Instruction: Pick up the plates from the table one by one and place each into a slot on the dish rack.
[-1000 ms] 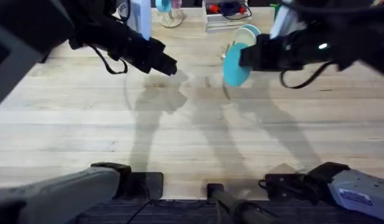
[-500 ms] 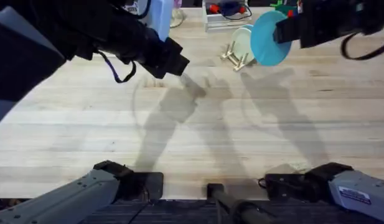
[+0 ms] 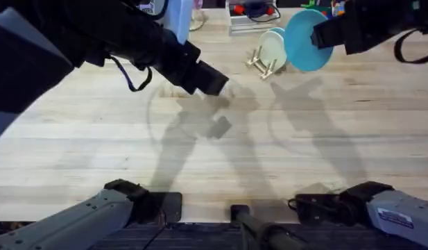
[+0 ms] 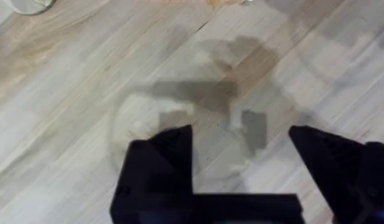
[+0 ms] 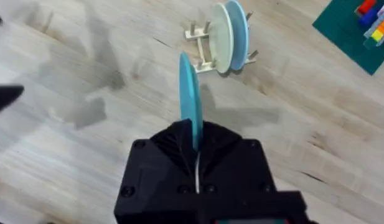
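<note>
Right gripper (image 5: 196, 163) clamped on teal-blue plate (image 5: 190, 102)

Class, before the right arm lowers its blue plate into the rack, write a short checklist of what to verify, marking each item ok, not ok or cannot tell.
1. Right gripper shut on the blue plate, held on edge: ok.
2. Dish rack upright on the table: ok.
3. Free slot left, two plates already standing there: cannot tell.
4. Plate lined up over the rack: not ok, still off to one side.
5. Left gripper open, holding nothing, away from the rack: ok.
</note>
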Controlling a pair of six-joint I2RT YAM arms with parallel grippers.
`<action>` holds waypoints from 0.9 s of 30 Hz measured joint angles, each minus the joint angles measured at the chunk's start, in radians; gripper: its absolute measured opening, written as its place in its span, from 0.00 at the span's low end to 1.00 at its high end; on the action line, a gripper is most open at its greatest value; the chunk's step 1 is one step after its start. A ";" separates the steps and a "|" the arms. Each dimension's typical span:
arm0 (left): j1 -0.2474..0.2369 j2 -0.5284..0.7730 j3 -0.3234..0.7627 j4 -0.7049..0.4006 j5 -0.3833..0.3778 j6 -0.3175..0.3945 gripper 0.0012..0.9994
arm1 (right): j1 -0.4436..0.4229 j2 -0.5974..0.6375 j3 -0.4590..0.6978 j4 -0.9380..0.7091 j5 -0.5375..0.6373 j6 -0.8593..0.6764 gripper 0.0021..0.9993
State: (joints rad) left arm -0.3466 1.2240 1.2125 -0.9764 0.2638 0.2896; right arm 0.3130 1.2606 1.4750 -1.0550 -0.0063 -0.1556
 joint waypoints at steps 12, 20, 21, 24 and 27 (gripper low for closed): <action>0.000 0.000 0.000 0.000 0.000 -0.002 0.99 | 0.000 0.000 0.000 0.084 0.058 -0.175 0.03; 0.000 0.000 0.000 0.000 0.000 -0.002 0.99 | -0.053 0.016 0.003 0.221 0.074 -0.248 0.03; 0.000 0.000 0.000 0.000 0.000 -0.002 0.99 | -0.064 0.027 0.005 0.221 0.074 -0.250 0.03; 0.000 0.000 0.000 0.000 0.000 -0.002 0.99 | -0.088 0.064 0.013 0.221 0.072 -0.254 0.03; 0.000 0.000 0.000 0.000 0.000 -0.002 0.99 | -0.115 0.108 0.025 0.221 0.045 -0.257 0.03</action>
State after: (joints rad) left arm -0.3466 1.2240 1.2125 -0.9760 0.2634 0.2878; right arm 0.1984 1.3682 1.5000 -0.8341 0.0387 -0.4129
